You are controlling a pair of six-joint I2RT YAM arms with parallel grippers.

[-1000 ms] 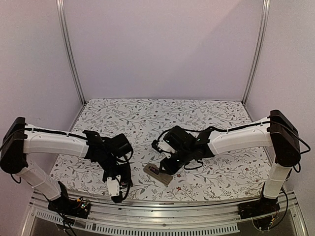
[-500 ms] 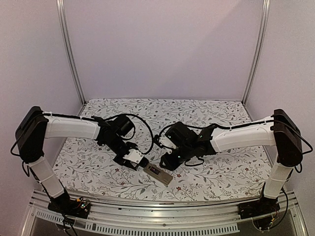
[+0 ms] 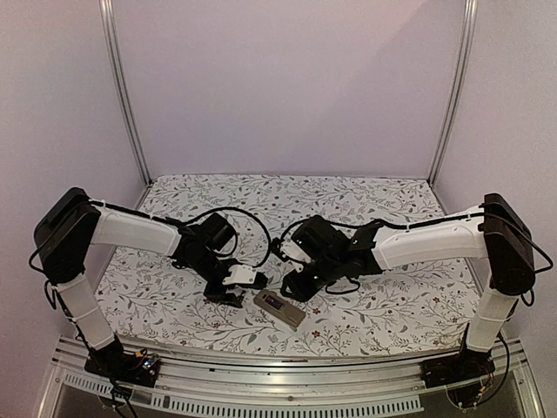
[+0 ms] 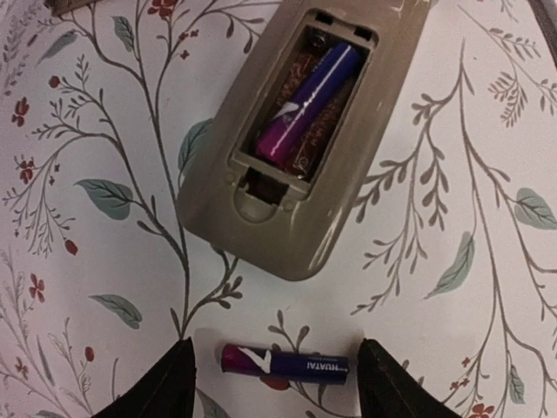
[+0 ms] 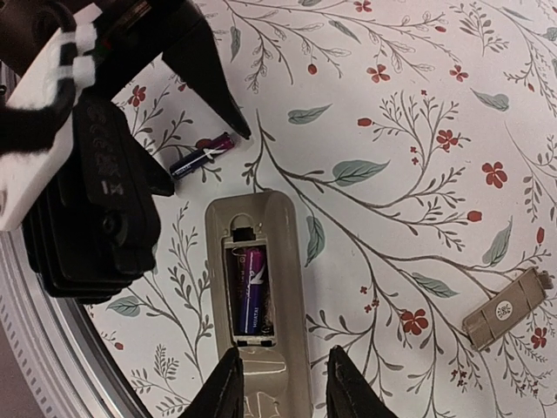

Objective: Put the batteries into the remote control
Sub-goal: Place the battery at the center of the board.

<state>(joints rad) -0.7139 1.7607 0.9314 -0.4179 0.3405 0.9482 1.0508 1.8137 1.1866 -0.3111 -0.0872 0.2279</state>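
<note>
loading stands half done, from above: left tool [image 3: 237, 287] and right tool [image 3: 296, 289] are close together by the remote control [image 3: 280, 307] on the worktop [image 3: 392, 305]. left wrist: tool wide, straddling the loose battery [image 4: 285, 361], touching nothing; the other battery [image 4: 305, 100] sits in the recess [image 4: 300, 150]. next, likely backing off from the loose battery. right wrist: narrow tool brackets the remote's end; grip unclear.
</note>
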